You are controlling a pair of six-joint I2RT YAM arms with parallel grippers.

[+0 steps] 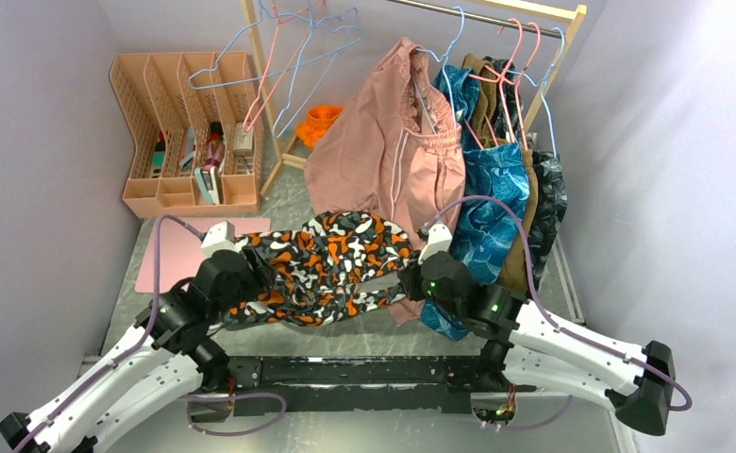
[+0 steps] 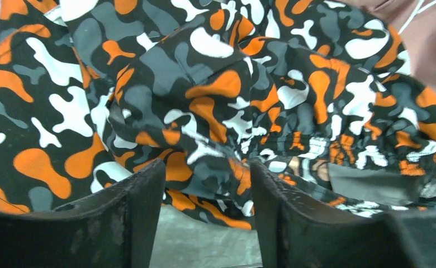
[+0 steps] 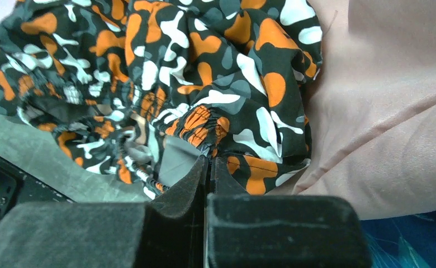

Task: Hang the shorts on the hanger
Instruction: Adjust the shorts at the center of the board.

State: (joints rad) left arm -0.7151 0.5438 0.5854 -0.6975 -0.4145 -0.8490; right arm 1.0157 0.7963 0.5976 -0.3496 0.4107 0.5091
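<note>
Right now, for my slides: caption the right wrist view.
Right gripper pinching orange, black, white and grey blotch-print shorts beside a dusty-pink garment.

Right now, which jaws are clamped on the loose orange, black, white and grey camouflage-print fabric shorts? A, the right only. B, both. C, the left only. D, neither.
A: the right jaws are shut on the gathered waistband of the camouflage-print shorts, pinched at their tips, while the left jaws stand apart with the grey table showing between them.

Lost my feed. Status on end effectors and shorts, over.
Left end effector open at shorts. Right end effector shut on waistband. Shorts bunched on table. Pink garment behind.
</note>
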